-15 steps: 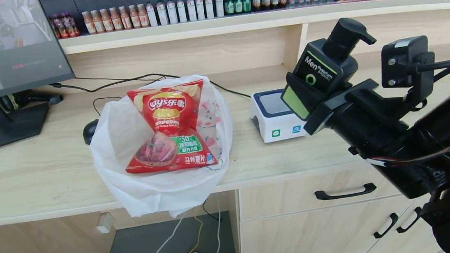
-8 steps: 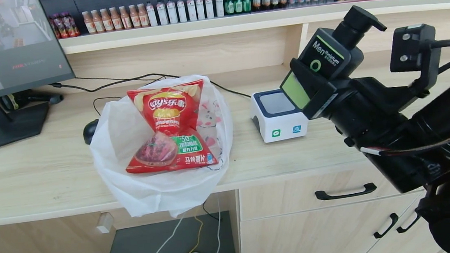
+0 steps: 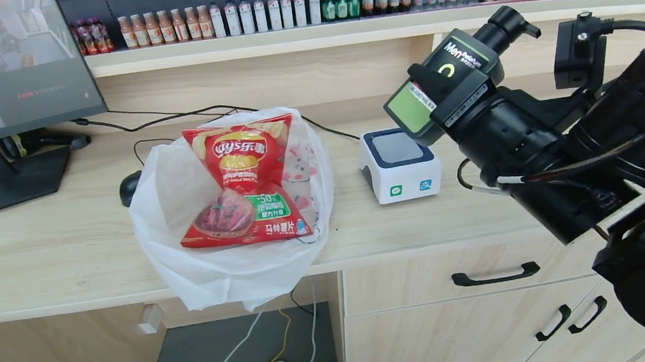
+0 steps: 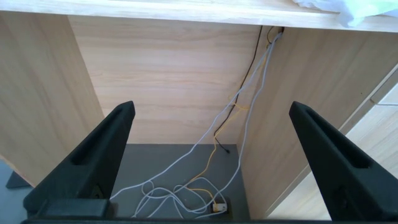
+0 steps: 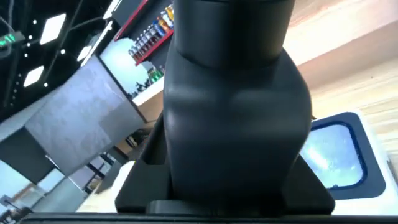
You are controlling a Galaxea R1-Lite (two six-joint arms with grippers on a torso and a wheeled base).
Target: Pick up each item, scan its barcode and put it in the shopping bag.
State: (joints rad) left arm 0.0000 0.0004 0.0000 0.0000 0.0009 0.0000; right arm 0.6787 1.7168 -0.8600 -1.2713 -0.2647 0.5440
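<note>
The pump bottle (image 3: pixel 464 55) is held tilted just above the right side of the scanner (image 3: pixel 398 165) by the right tool (image 3: pixel 439 99), closed around its body, and the scan may be missed if its barcode is not turned down toward the scanner's glass window.

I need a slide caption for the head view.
Right end effector holds a black pump bottle near the scanner; chips lie in the shopping bag.

Here's the matte black right arm (image 3: pixel 559 182), chunky ribbed cylinders, a boxy wrist camera block (image 3: pixel 580 55) (two silver screws on it), thick black cable (image 3: pixel 636 26) looping over, thin white wire (image 3: pixel 506 181) below.
</note>
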